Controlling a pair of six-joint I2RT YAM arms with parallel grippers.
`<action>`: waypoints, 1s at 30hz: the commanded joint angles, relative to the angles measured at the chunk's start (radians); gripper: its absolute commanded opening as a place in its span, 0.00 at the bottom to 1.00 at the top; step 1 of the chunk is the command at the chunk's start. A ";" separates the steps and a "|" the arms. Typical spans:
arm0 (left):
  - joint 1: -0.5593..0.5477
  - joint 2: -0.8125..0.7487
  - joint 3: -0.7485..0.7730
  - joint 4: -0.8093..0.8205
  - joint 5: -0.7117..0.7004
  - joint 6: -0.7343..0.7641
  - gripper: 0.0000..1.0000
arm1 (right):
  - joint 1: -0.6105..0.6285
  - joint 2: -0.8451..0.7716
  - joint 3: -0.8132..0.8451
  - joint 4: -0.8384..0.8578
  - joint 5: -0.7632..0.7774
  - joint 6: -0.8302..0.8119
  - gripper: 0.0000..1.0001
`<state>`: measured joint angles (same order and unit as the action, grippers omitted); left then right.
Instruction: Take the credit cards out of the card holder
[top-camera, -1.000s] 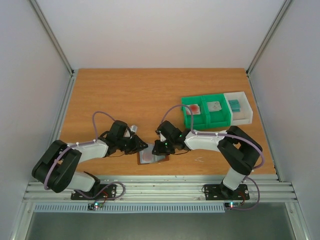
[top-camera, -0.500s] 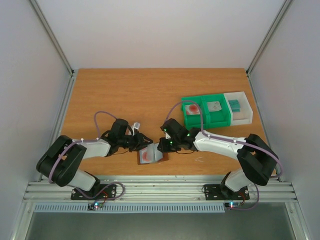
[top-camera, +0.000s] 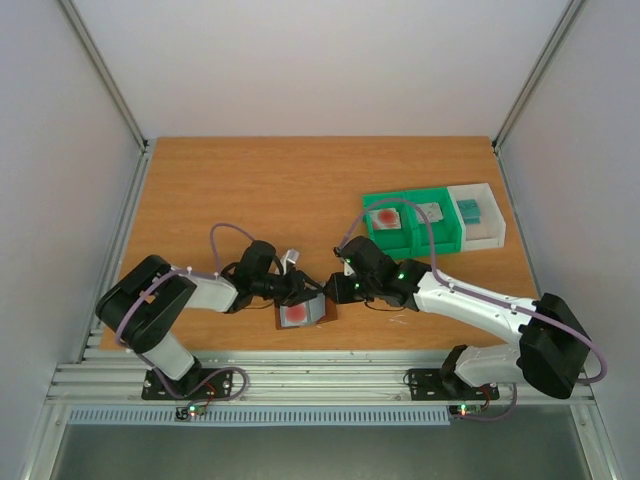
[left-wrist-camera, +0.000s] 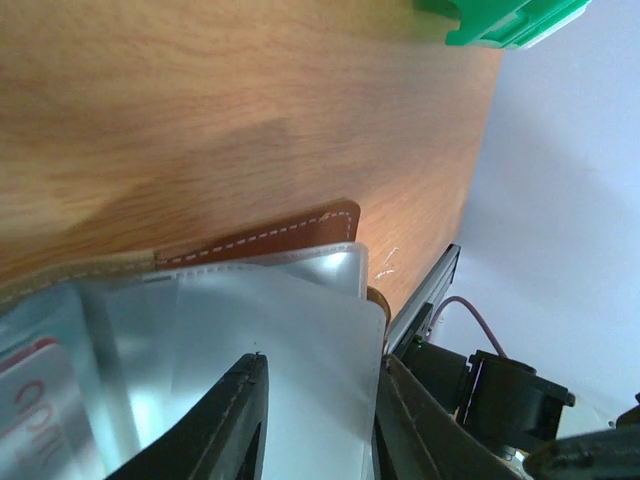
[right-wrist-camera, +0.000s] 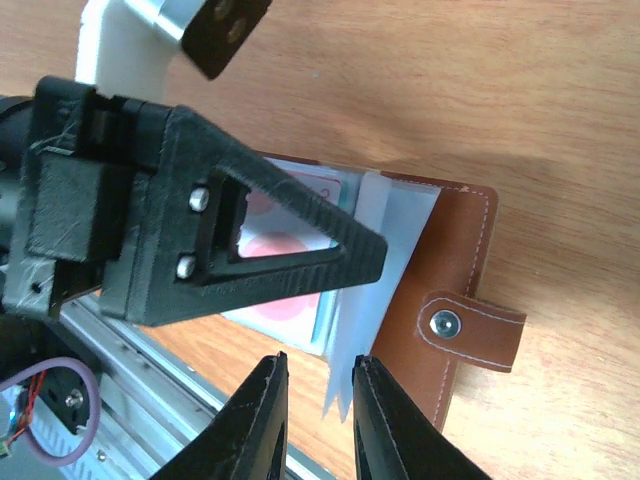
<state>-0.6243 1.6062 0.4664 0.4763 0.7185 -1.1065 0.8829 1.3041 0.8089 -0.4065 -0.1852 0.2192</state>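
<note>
The open card holder (top-camera: 310, 318) is set near the surface's (top-camera: 250, 190) lower edge, with bare wood above. The left pincer (left-wrist-camera: 320, 370) and right pincer (right-wrist-camera: 318, 365) are held released at its clear sleeve (left-wrist-camera: 250, 330).

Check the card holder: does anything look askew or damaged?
No damage shows. In the open card holder, one clear inner sleeve sits askew, its corner poking out past the brown leather edge.

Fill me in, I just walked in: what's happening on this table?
The open card holder is being worked on from both sides. The left hand is low over it, the right hand straddles the edge of a clear sleeve. A pink card is still inside; other cards lie in the bins.
</note>
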 joint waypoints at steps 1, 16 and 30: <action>-0.005 0.023 0.026 0.093 -0.012 -0.008 0.31 | 0.005 -0.025 -0.020 0.037 -0.031 -0.001 0.21; -0.004 0.006 0.073 0.017 -0.006 0.026 0.41 | 0.018 -0.017 -0.033 0.104 -0.102 0.017 0.22; 0.101 -0.271 0.068 -0.468 -0.160 0.212 0.36 | 0.059 0.176 -0.007 0.220 -0.125 0.057 0.18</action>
<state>-0.5629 1.4025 0.5426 0.1509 0.6083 -0.9699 0.9325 1.4311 0.7830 -0.2417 -0.3038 0.2581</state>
